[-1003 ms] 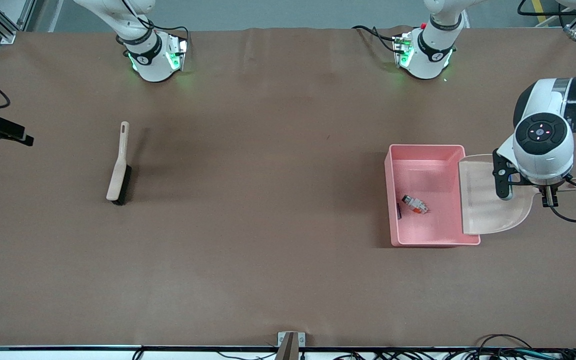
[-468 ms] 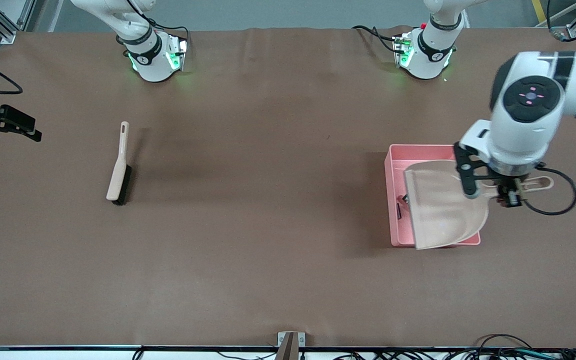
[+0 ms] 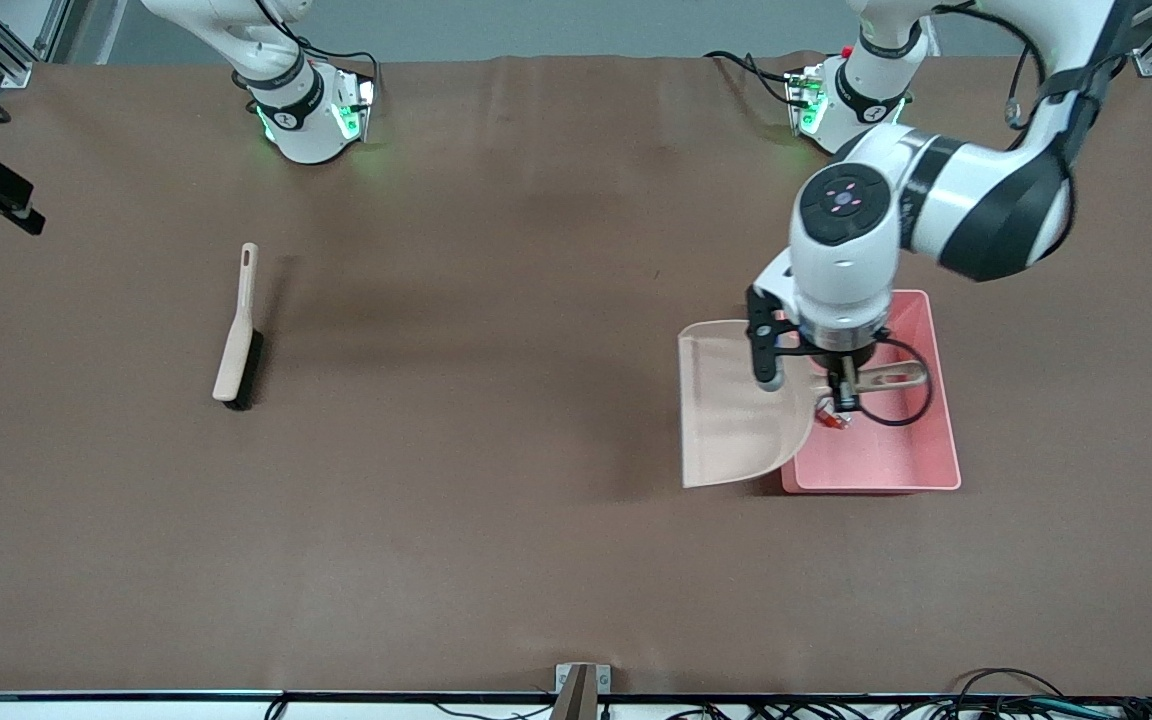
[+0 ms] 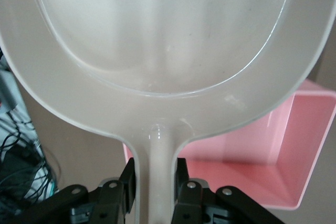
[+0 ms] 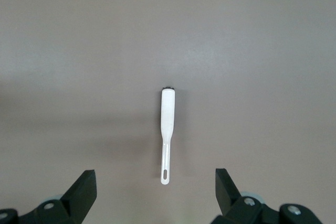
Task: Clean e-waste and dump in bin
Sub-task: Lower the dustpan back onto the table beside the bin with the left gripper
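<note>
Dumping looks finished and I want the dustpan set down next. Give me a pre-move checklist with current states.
1. Left gripper shut on dustpan handle: ok.
2. Dustpan empty: ok, nothing shows in its scoop.
3. E-waste in bin: the orange-marked piece, ok; the dark chip, cannot tell, hidden by the dustpan.
4. Dustpan clear of bin: not ok, its handle is over the bin.
5. Right gripper open, high above brush: ok, that arm waits.

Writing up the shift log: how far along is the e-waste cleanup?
Mostly done: a white-and-orange component lies in the pink bin, and the brush is set down. In hand: the left gripper holds the empty dustpan over the bin's edge. The open right gripper waits above the brush. Left: set the dustpan down.
</note>
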